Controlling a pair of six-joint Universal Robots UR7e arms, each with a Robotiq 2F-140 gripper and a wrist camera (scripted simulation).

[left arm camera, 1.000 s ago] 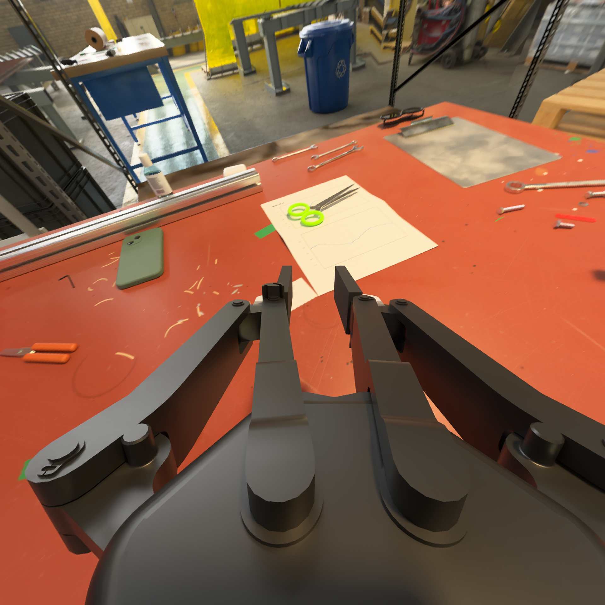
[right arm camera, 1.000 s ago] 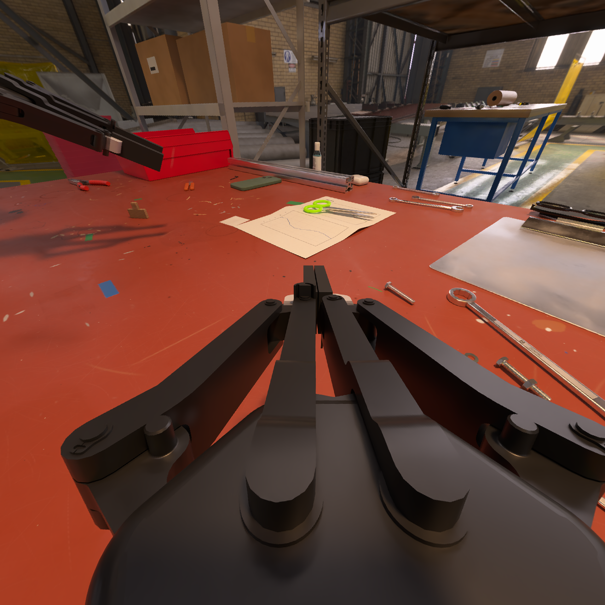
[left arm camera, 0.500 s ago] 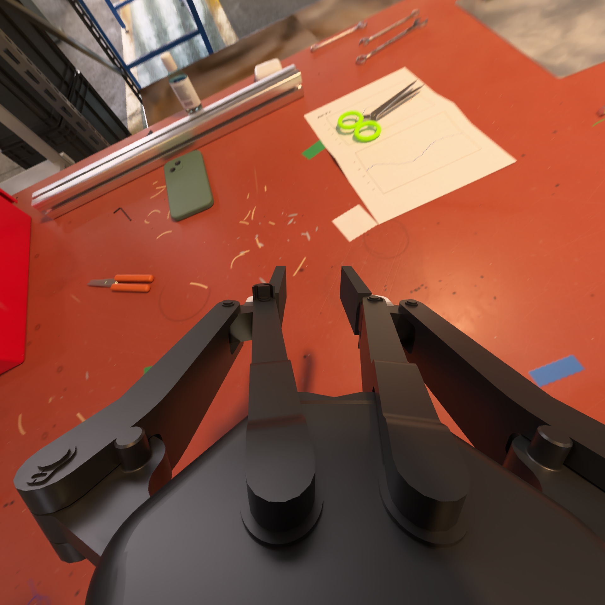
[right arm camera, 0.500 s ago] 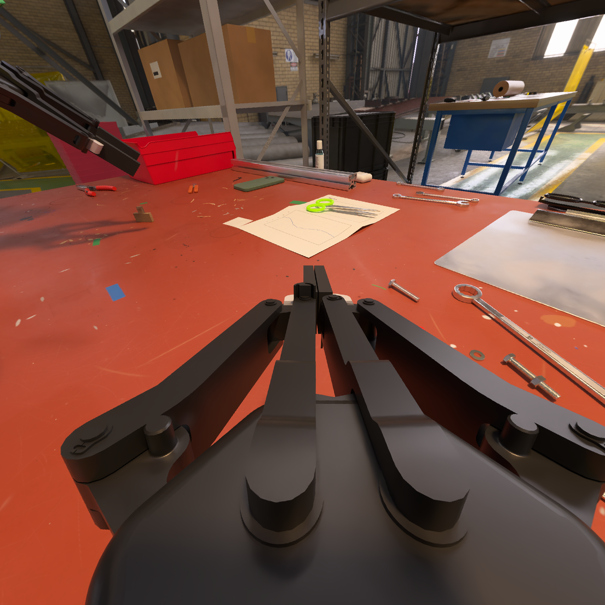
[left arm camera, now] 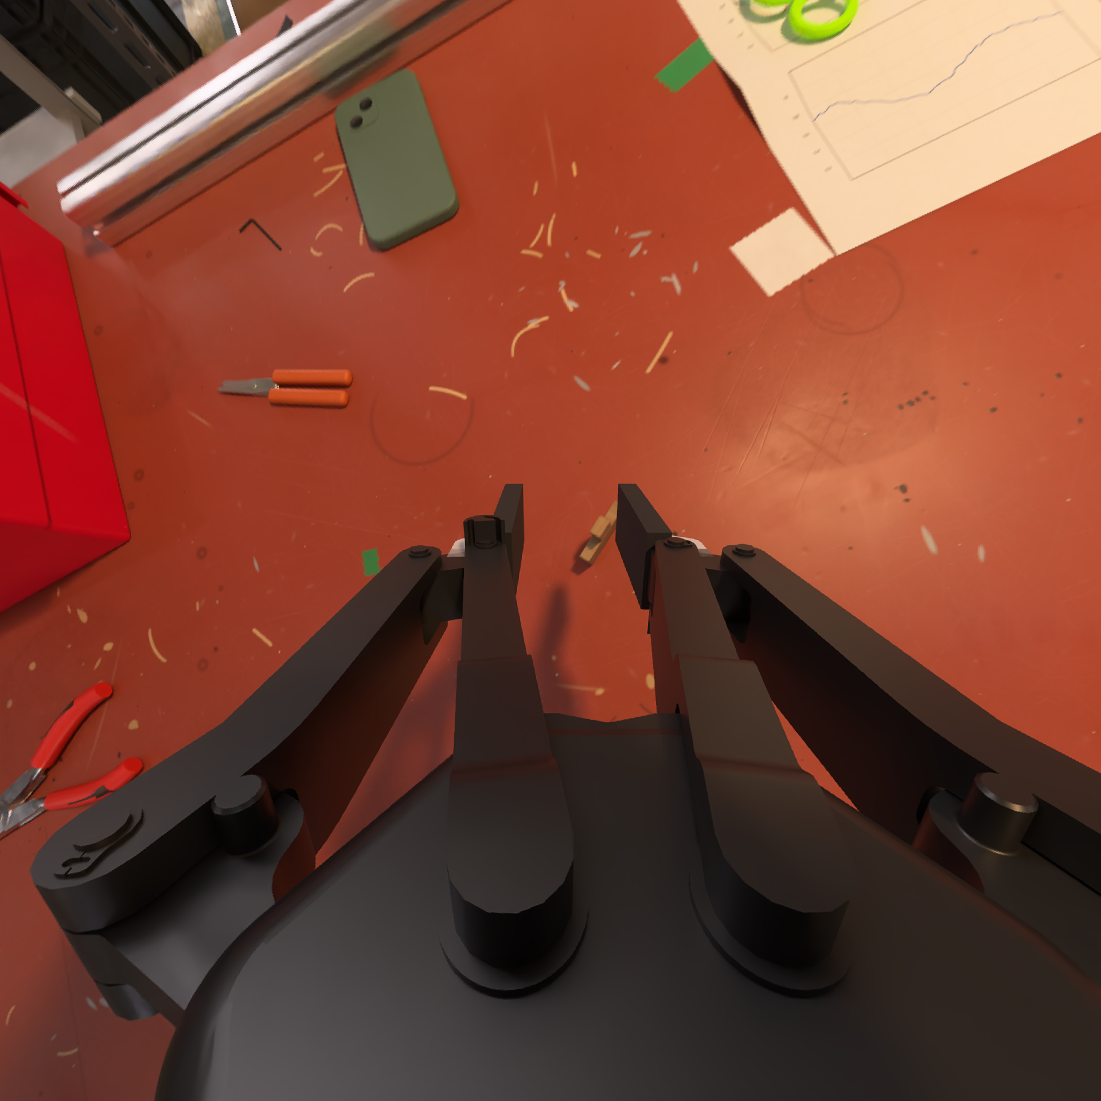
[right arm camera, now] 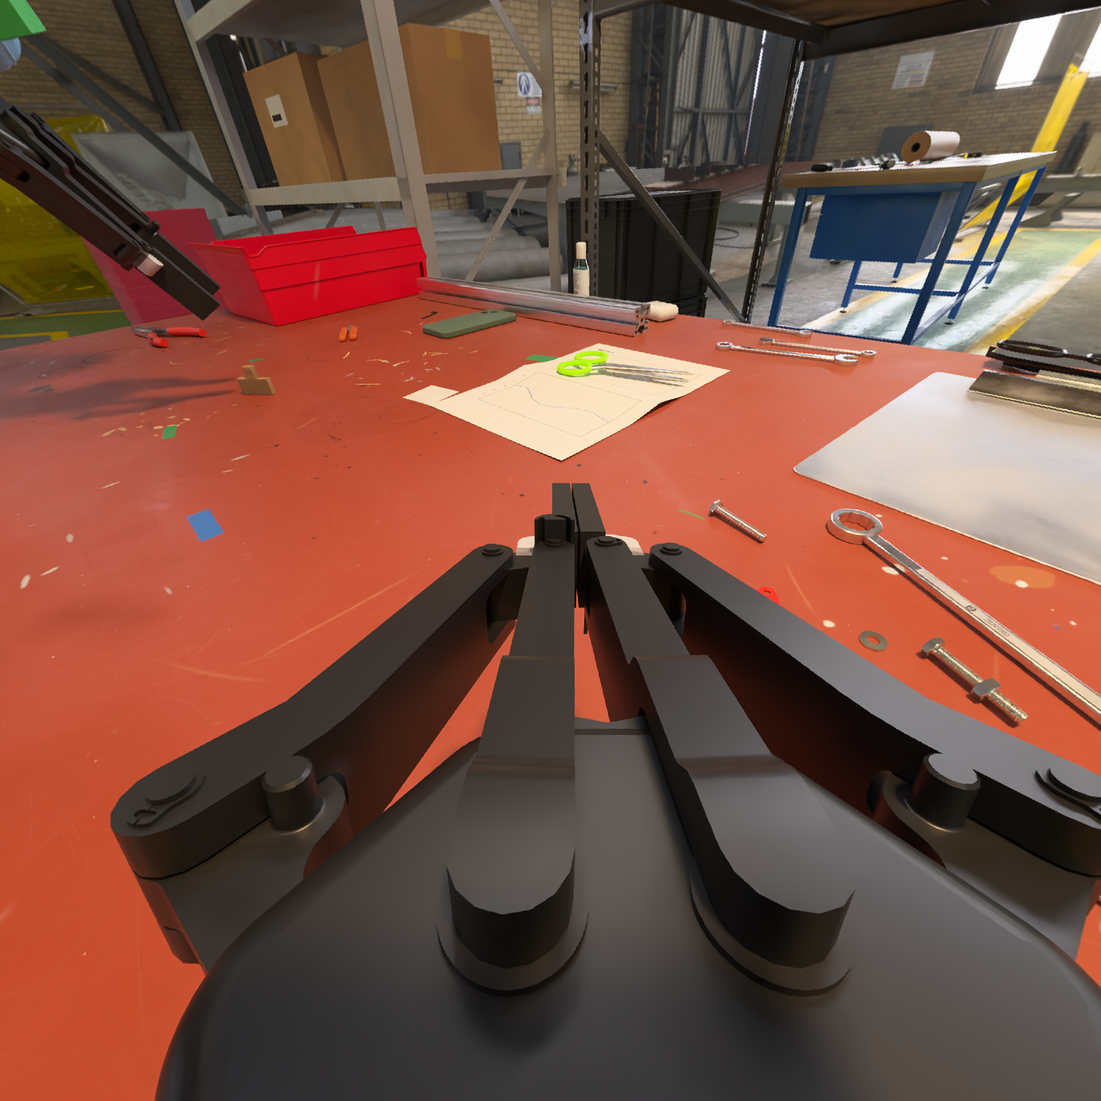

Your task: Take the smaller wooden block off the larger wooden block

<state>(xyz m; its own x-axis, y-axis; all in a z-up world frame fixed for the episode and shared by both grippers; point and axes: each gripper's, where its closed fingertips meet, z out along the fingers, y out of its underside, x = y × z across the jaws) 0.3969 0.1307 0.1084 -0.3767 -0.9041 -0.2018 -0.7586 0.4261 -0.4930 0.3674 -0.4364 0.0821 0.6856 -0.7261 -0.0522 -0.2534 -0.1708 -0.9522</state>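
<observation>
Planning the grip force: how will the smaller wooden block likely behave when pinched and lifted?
The smaller wooden block looks rigid, so probably won't deform. Tiny beside the left gripper, likely light. Standing narrow on the larger wooden block, an off-centre nudge may tip it.

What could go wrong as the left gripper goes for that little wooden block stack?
The smaller wooden block is tiny and stands on the larger wooden block; the open left gripper might catch both and lift them together. The stack sits off-centre, near one finger, which could knock it over. The right gripper is shut and far off, so it cannot steady the base.
</observation>
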